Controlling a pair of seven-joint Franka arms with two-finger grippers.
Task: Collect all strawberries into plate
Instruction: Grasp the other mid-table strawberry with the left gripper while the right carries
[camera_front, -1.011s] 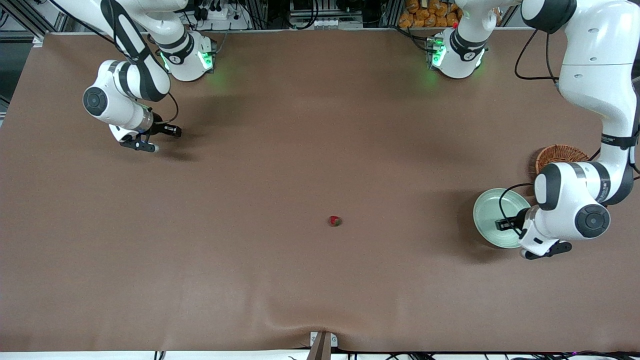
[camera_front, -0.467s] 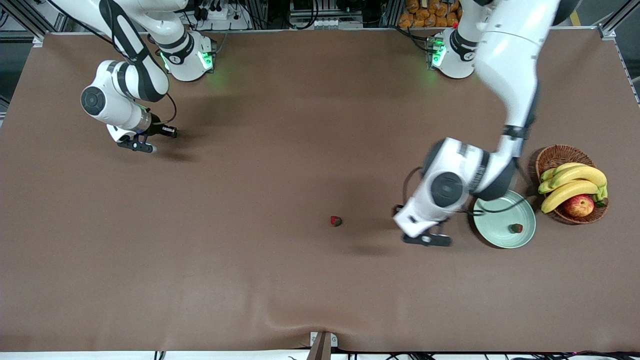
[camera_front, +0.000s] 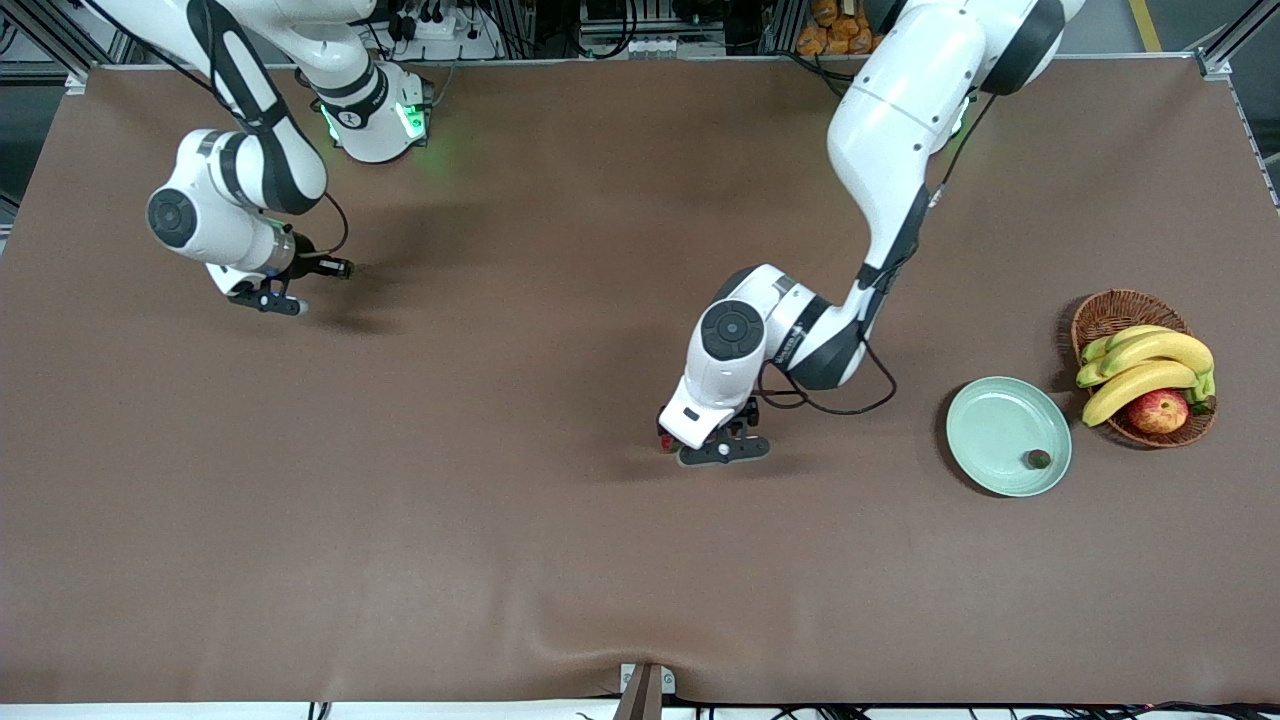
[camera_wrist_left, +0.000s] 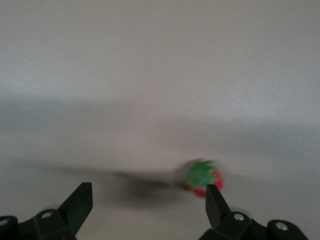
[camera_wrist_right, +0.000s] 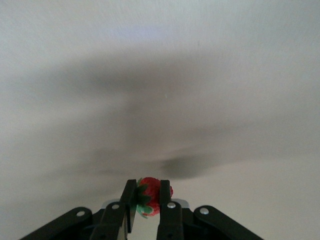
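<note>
My left gripper (camera_front: 706, 448) hangs open low over the middle of the table. A strawberry (camera_wrist_left: 204, 177) lies on the cloth just inside one of its fingertips (camera_wrist_left: 215, 202); in the front view only a red sliver of this strawberry (camera_front: 665, 443) shows beside the hand. The pale green plate (camera_front: 990, 430) sits toward the left arm's end of the table with one strawberry (camera_front: 1038, 459) on it near the rim. My right gripper (camera_front: 272, 301) is at the right arm's end, low over the table. In the right wrist view that gripper (camera_wrist_right: 148, 194) is shut on a third strawberry (camera_wrist_right: 153, 196).
A brown wicker basket (camera_front: 1112, 307) stands beside the plate, holding bananas (camera_front: 1145, 365) and a red-yellow apple (camera_front: 1157, 410). Brown cloth covers the whole table.
My left arm swung from over the plate to the middle of the table, leaving a strawberry on the plate, and its gripper opened. The right gripper drifted slightly away from its own base.
</note>
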